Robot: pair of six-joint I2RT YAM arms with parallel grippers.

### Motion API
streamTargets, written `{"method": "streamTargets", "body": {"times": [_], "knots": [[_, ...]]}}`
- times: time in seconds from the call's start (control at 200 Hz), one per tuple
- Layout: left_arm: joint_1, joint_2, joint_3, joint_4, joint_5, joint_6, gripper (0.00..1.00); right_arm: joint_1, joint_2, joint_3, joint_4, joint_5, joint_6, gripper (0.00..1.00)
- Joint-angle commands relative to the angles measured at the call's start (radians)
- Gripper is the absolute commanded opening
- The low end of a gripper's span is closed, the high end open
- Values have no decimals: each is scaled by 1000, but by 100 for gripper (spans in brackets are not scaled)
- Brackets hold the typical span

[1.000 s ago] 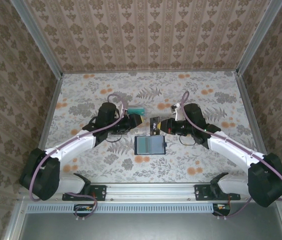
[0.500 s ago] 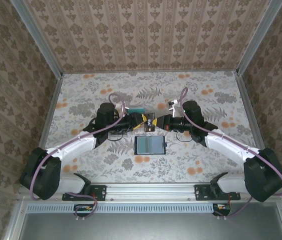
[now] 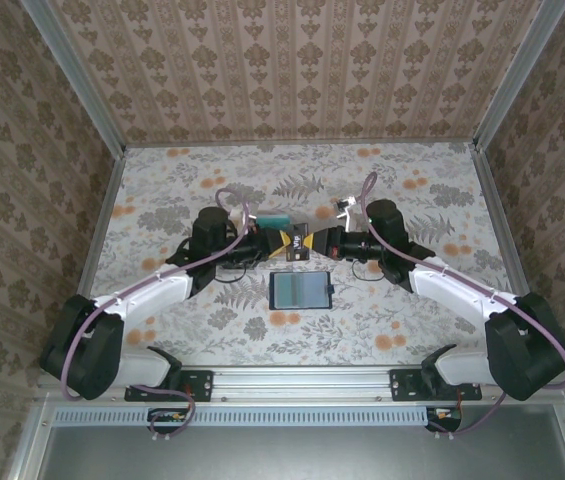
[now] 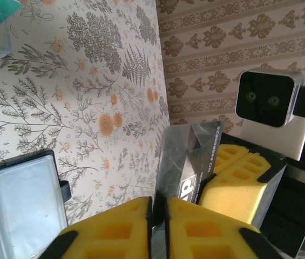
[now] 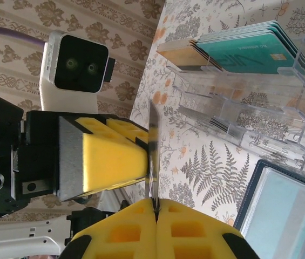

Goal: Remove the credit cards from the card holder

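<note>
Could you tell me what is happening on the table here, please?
The two arms meet over the middle of the table. The left tool is closing and the right tool is shut on one black card held between them, which looks like a handover. The clear card holder behind them has teal cards in it, and a dark flat case lies nearer the bases.

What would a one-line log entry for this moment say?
left gripper: closing on black card | right gripper: shut on black card | card holder: teal cards inside
</note>
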Motion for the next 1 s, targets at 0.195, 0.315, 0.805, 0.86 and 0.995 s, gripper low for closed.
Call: {"method": "streamTargets", "body": {"times": [0.195,0.315,0.805,0.86,0.995], "knots": [[-2,-40,-3,63,26,-4,0,-1,24,14,8,-18,-2,40],[7,-56,10,14,29,23,0,-3,12,13,-41,3,-27,61],[82,-197,278,-912,-264,809,0,-49,-149,-8,-255,121,-144,100],[81,-221,283,-953,-325,918,0,-53,-161,-10,-265,123,-152,100],[81,-262,298,-1042,-426,1215,0,-65,-184,-9,-286,130,-170,100]]}}
